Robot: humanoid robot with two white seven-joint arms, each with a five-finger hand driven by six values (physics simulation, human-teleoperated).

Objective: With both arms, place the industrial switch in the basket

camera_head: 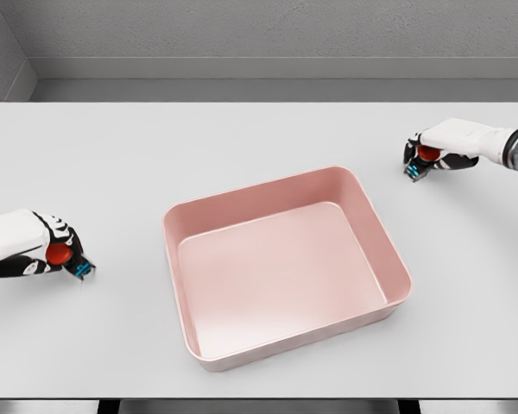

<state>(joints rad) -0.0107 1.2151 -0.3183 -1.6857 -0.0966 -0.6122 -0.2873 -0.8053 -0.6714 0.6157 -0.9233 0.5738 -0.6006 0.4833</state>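
2 hands are each closing their fingers around a small object with a red, rounded part and a blue-tipped end poking out below; these look like the industrial switches, though they are too small to tell in detail. The left hand (56,252) is clenching its fingers (69,250) on the left switch (60,254) low at the picture's left edge, resting on or just above the white table (259,138), and the right hand (432,155) is gripping the right switch (426,153) near the far right (whether either switch is lifted clear of the surface cannot be told). Each wrist is coming in from its own side, so the palms are facing inward toward the pink basket (174,226), which is sitting open and holding nothing between them, turned slightly on the table. Both hands are sitting well apart from the basket's rim, the right one nearer to it than the left. Holding the switches with the blue ends down is probably keeping the red caps cupped in the palms. By my reading, grasping is done and carrying over the rim is what remains; neither switch is in the basket yet.
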